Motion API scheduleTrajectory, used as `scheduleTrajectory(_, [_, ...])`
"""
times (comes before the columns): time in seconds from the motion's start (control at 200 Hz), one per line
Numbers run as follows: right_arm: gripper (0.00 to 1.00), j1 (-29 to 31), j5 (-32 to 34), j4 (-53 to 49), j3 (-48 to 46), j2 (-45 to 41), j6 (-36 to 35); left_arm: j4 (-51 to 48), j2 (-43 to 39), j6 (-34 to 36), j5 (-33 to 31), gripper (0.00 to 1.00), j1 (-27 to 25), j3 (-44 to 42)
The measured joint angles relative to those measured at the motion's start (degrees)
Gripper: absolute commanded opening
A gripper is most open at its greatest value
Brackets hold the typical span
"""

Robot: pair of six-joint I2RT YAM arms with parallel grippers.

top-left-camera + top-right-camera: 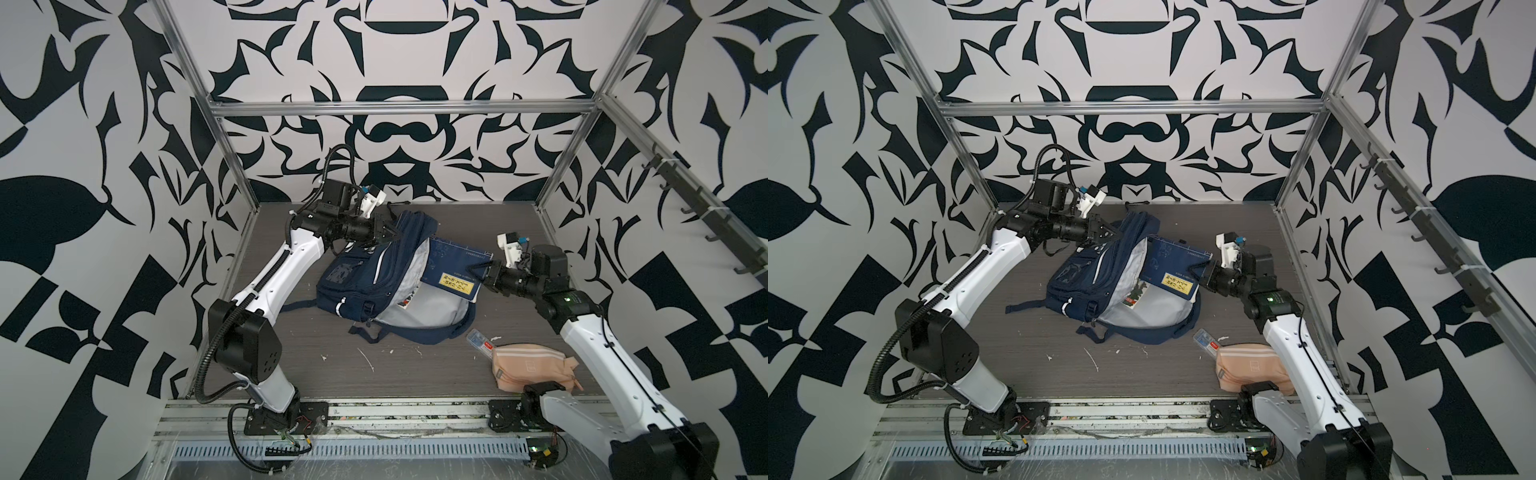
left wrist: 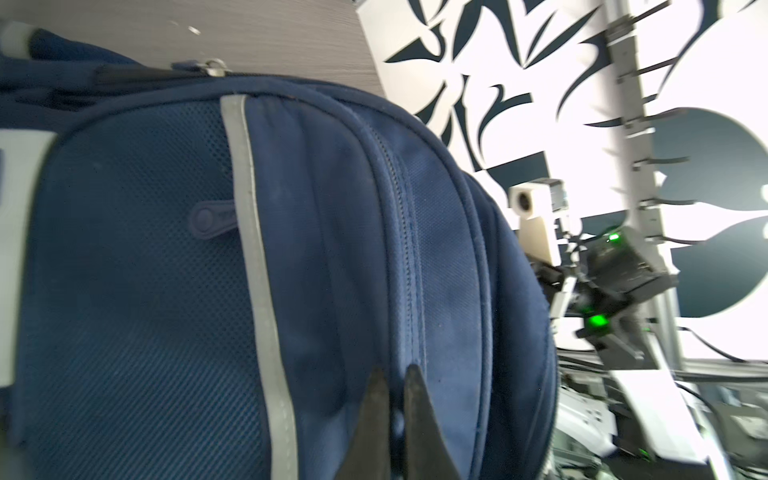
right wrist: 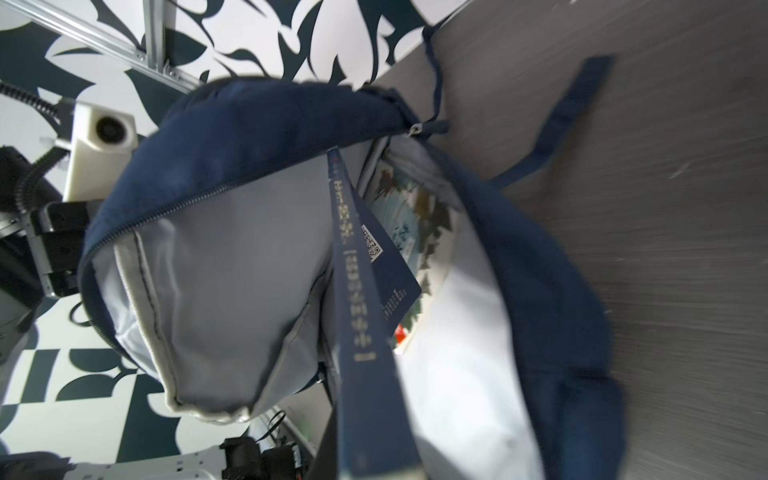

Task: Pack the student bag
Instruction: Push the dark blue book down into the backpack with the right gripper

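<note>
I see a peach striped pouch (image 1: pixel 528 368) at the front right of the grey table (image 1: pixel 332 374), a clear case (image 1: pixel 480 340) just beside it. White flecks (image 1: pixel 368 359) dot the tabletop. Farther back I make out a navy book (image 1: pixel 453 257) with a yellow label.

The left arm (image 1: pixel 286 257) rises from its base at the front left, bends at the elbow and reaches level toward the back middle. Its left gripper (image 1: pixel 392 236) is pinched on the top edge of the bag (image 1: pixel 353 291), and the left wrist view shows the two fingers (image 2: pixel 372 415) nearly together with fabric between them. The right arm (image 1: pixel 598 353) leans inward from the front right with its wrist turned toward the left, and the right gripper (image 1: pixel 482 272) is clamped on the right edge of the book (image 1: pixel 453 257), holding it tilted.
</note>
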Motion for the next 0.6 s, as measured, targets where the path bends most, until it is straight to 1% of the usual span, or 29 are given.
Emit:
scheduleTrajectory(0.165, [0.00,6.6,3.5,4.4,-0.7,5.2,2.6,6.0,0.0,-5.8,0.8,0.00,0.0,-1.6])
scheduleTrajectory(0.37, [0.00,12.6,8.3,13.4,-1.4,14.9,5.1,8.8,0.0,-8.4,0.9,0.00,-0.3,-1.6])
scheduleTrajectory(0.6, [0.00,15.4,9.9,22.0,2.3,26.8,5.9,9.3,-0.1,-9.1,0.7,0.00,-2.2,-2.0])
